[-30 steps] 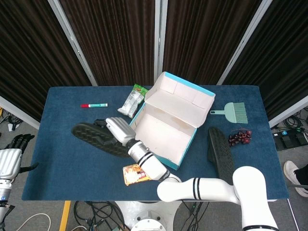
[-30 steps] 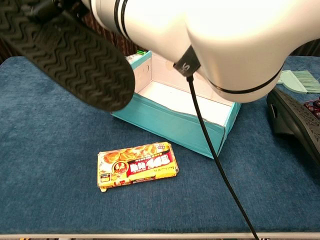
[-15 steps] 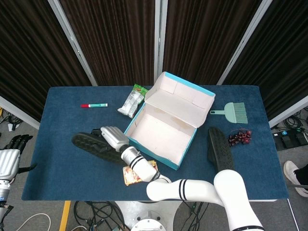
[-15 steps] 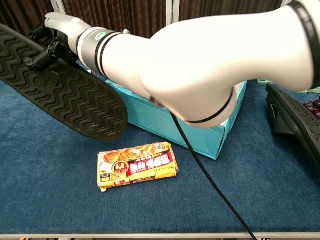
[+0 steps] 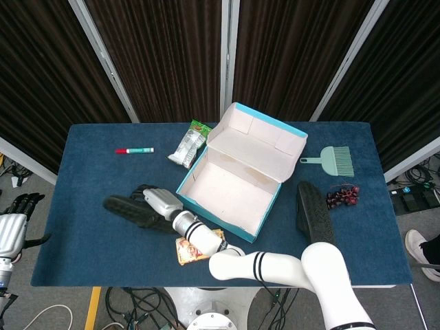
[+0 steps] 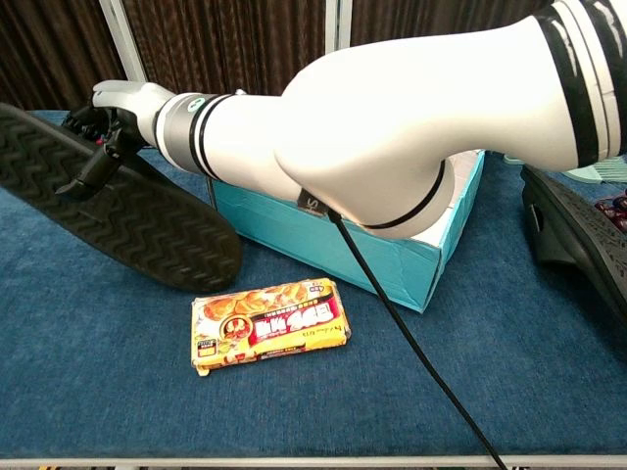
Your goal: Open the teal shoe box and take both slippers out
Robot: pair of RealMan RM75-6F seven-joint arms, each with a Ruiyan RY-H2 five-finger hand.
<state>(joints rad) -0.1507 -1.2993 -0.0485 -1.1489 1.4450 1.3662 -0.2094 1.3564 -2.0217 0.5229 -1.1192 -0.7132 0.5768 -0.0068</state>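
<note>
**Setting the second slipper down left of the box**

Head view: your right hand [image 5: 157,203] sits left of centre, wrapped over the black slipper [image 5: 130,210], which is tilted above the blue tabletop [image 5: 89,172] just left of the teal shoe box [image 5: 237,185]. The box stands in the middle with its lid up and its white inside bare. The other slipper [image 5: 315,218] stands on edge at lower right, near the grapes [image 5: 342,196] and the green brush [image 5: 335,161]. Your left hand [image 5: 12,230] shows at the far left edge, off the tabletop, holding nothing as far as the frame tells; how its fingers lie is not clear.

Chest view: at upper left your right hand grips the slipper, whose ridged sole [image 6: 118,206] faces the camera, tilted, its lower end close to the tabletop near the snack packet [image 6: 269,325]. Lower until the slipper rests along its length before you let go; a release while tilted probably tips it onto the packet. Then lift straight up, clear of the box wall.
</note>
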